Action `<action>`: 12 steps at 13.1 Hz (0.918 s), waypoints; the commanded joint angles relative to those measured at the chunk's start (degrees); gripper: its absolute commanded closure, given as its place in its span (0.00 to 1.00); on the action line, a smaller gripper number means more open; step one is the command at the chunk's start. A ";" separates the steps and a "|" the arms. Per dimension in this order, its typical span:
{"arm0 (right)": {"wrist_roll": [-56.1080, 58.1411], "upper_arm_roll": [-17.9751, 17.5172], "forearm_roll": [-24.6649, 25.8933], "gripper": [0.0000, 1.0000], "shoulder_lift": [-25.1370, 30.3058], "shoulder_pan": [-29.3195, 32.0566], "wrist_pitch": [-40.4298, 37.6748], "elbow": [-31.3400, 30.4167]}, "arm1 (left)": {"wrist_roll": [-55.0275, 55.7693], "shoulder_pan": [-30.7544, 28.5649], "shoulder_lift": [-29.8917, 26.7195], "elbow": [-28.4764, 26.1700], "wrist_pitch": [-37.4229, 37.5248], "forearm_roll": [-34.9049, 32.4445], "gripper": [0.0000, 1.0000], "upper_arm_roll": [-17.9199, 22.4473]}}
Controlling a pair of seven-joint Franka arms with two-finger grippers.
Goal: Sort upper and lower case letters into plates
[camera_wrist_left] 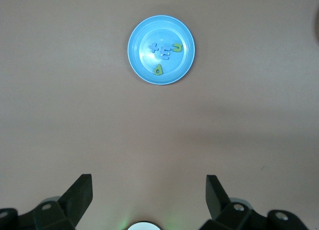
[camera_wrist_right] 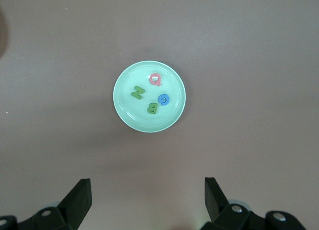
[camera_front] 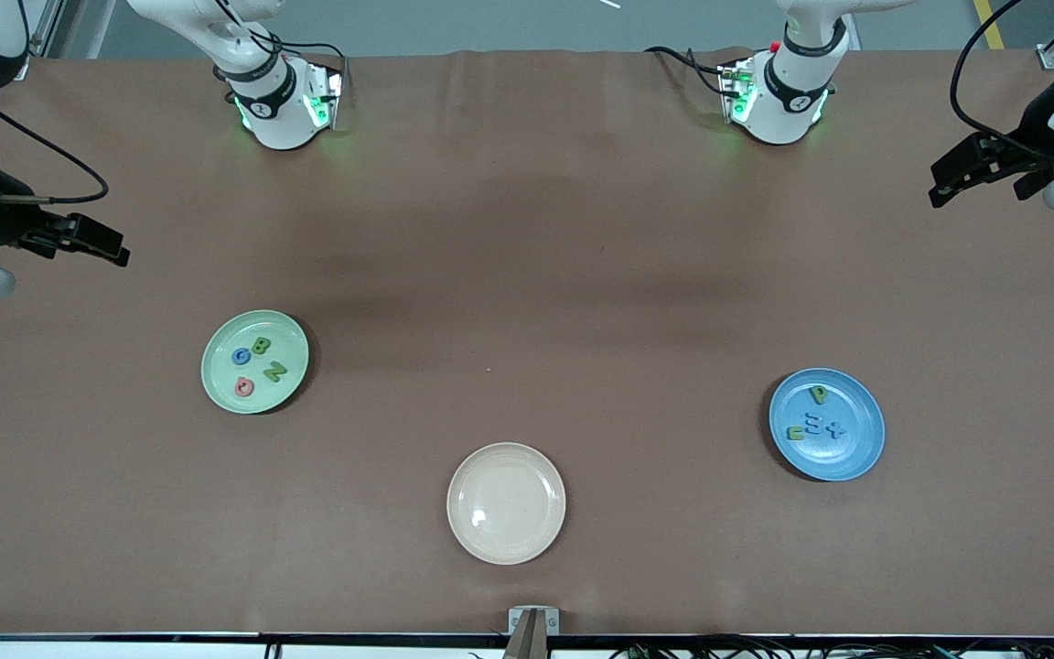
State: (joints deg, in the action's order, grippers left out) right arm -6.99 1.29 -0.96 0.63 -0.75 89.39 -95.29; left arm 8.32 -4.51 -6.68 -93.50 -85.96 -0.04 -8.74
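Brown desk (camera_front: 527, 275), evenly lit, the two arm bases at its robot edge. Mint plate (camera_front: 255, 361) toward the right arm's end carries four capitals: green B (camera_front: 261, 346), green N (camera_front: 274, 371), blue G (camera_front: 241, 357), red Q (camera_front: 244, 388). Blue plate (camera_front: 827, 424) toward the left arm's end carries four small letters: blue m (camera_front: 815, 425), blue t (camera_front: 836, 427), a green p-like one (camera_front: 818, 394) and a green n-like one (camera_front: 796, 433). Cream plate (camera_front: 506, 502) sits bare, nearest the front camera, between the other two. No letter lies loose on the desk, so the sort looks done. Right end effector (camera_front: 97, 245) hangs over the desk's right-arm end, fingers spread, empty; left end effector (camera_front: 957, 178) hangs over the left-arm end, fingers spread, empty; the right arm is still moving. Risks from here are slight: a needless re-grasp could drag a letter over a shallow rim or slide a glossy plate; the flat letters are hard to pinch, so fingers could scrape the plate; the green p-like piece reads as d from the left wrist, so orientation could cause a misjudged case.
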 commanded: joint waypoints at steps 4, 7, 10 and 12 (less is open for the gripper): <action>-0.39 -0.24 -0.01 0.00 4.82 0.31 0.44 -3.76 | 0.20 0.03 -3.69 -6.15 -7.20 0.48 0.00 -0.92; -0.31 -0.32 -0.01 0.00 5.87 0.57 0.61 -4.90 | -1.10 0.12 -1.94 -3.72 -7.12 0.39 0.00 -1.01; -0.30 -0.33 -0.01 0.00 6.57 0.83 0.61 -5.08 | -0.24 0.20 -0.88 -1.77 -6.33 0.39 0.00 -1.19; -0.30 -0.41 -0.01 0.00 6.66 0.84 0.53 -5.08 | 0.11 0.12 -0.88 -1.51 -5.37 0.48 0.00 -1.28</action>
State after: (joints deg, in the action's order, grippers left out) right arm -6.99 1.37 -0.96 5.04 -0.59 89.38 -98.19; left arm 8.32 -4.28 -7.98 -96.45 -92.62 -0.04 -9.73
